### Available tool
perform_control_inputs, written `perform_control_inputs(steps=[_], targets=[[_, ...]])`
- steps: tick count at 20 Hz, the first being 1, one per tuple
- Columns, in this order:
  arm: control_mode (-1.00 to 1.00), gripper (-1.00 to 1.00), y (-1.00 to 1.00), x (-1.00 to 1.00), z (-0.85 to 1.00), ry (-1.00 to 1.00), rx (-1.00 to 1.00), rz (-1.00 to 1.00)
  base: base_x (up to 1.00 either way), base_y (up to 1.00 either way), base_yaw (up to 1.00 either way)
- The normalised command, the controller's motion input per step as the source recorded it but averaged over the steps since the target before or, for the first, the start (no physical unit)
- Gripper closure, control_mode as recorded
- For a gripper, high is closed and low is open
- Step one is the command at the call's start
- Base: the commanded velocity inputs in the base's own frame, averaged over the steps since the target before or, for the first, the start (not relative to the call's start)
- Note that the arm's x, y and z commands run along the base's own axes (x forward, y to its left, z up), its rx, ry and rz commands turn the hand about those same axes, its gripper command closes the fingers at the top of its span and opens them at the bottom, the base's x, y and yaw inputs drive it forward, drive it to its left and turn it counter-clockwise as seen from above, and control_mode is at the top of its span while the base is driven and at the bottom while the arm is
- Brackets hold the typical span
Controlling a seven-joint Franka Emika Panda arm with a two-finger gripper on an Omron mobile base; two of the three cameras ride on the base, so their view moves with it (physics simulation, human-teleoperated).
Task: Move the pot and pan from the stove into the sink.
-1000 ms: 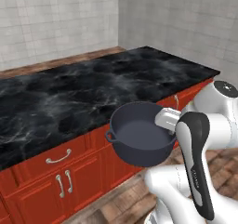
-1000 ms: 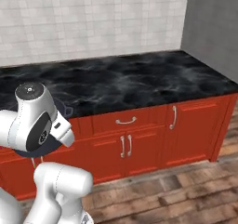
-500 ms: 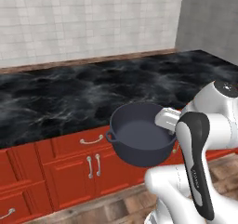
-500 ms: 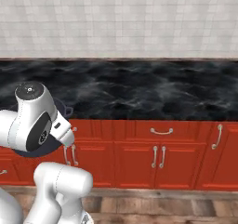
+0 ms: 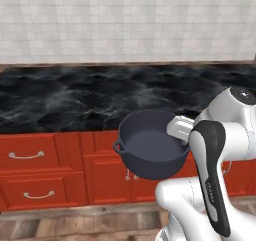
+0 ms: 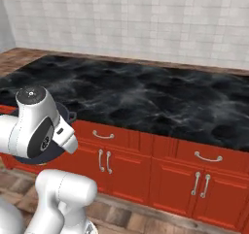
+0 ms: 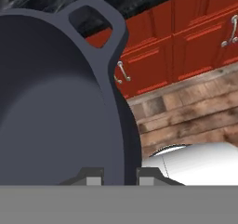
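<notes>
Before red cabinets (image 5: pixel 45 170), end-effector-held pot (image 5: pixel 150 147)

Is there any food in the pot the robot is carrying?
No, it's empty. From the left base view you look straight into the pot and see just its bare dark bottom, while the gripper pinches its rim.

Matt dark metal pot (image 5: pixel 150 147), glossy black marbled stone countertop (image 5: pixel 75 97), smooth red-lacquered cabinets (image 5: pixel 45 172), worn wooden floor (image 7: pixel 186 111).
</notes>
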Motion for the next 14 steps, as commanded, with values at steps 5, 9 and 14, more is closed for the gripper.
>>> perform_control_inputs(steps=[5,9,14], targets=[[1.00,1.00,0.00,0.00,0.00,0.00,0.00,0.00,-0.02,0.00,0.49],[1.00,1.00,0.00,0.00,0.00,0.00,0.00,0.00,-0.03,0.00,0.49],[1.00,1.00,0.00,0.00,0.00,0.00,0.00,0.00,-0.04,0.00,0.49]])
